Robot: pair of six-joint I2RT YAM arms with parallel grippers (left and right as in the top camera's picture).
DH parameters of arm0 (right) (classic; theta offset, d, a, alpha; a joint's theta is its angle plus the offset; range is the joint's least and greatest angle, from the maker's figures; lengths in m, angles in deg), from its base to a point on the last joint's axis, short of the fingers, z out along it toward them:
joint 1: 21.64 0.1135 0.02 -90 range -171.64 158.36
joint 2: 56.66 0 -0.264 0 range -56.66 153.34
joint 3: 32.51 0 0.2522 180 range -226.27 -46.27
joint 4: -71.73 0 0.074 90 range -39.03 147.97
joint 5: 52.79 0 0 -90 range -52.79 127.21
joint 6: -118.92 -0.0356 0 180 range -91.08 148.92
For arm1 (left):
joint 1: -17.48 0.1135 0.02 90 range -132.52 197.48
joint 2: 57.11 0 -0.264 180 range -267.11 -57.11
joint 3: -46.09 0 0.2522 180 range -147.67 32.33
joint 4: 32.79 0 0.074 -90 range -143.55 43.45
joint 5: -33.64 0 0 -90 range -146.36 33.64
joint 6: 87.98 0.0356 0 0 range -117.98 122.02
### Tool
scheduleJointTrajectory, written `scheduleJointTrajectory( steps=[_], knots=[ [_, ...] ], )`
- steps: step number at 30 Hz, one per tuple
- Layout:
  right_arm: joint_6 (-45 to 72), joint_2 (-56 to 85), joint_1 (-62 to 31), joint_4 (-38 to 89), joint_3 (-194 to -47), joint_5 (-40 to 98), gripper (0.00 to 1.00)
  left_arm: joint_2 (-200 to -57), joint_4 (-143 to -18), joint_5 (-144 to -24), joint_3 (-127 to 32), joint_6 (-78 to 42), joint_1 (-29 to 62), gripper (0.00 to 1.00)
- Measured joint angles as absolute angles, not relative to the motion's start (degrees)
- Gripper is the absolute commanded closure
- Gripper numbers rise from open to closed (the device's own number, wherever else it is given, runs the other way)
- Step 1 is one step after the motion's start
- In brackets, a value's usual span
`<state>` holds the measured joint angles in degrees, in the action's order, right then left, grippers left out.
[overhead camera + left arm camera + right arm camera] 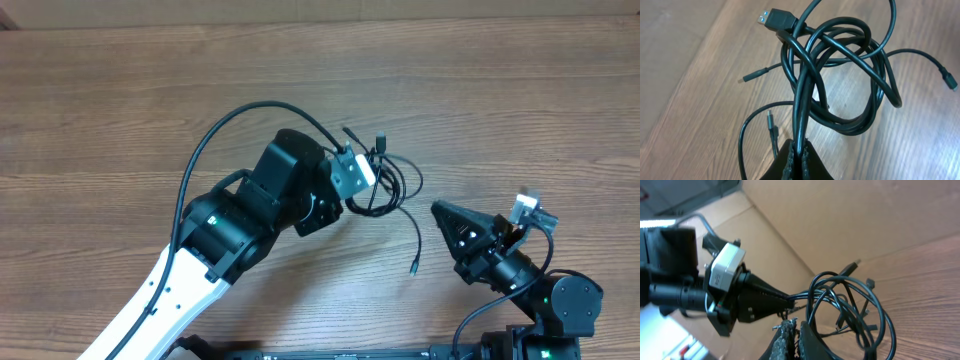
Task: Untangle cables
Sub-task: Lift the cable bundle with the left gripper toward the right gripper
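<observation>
Cables [392, 185], thin and black, hang in one knotted bundle above the middle of the wooden worktop [520, 90]. The left gripper [797, 161] is pinched tight on a few strands at the bundle's edge, and the loops spread out beyond its fingers. A USB plug [771, 20] with a blue tongue sticks out at the far side of the tangle. One loose end [413, 262] trails toward the near edge of the worktop. The right gripper [441, 211] is closed with no cord between its fingers, and points at the tangle from close by.
</observation>
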<state>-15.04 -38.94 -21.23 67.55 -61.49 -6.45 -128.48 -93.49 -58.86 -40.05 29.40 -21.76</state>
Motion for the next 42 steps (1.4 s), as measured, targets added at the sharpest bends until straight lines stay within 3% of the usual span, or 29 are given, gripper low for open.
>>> scheduleJointTrajectory(
  steps=[5,16,37,42],
  knots=[
    [-10.76,-38.94,-21.23,67.64,-61.49,-10.49,0.94,-128.20,-94.75,-61.55,-40.05,32.61,-21.76,0.96],
    [-5.53,-38.92,-21.23,67.75,-61.49,-14.47,0.95,-128.20,-85.53,-64.96,-40.05,34.18,-21.76,0.96],
    [-4.68,-38.94,-21.23,67.77,-61.49,-14.89,0.94,-128.35,-82.47,-69.55,-40.05,34.36,-21.76,0.96],
    [-4.70,-38.94,-21.23,67.73,-61.49,-14.89,0.93,-129.40,-79.26,-69.90,-40.05,29.42,-21.83,0.96]
  ],
)
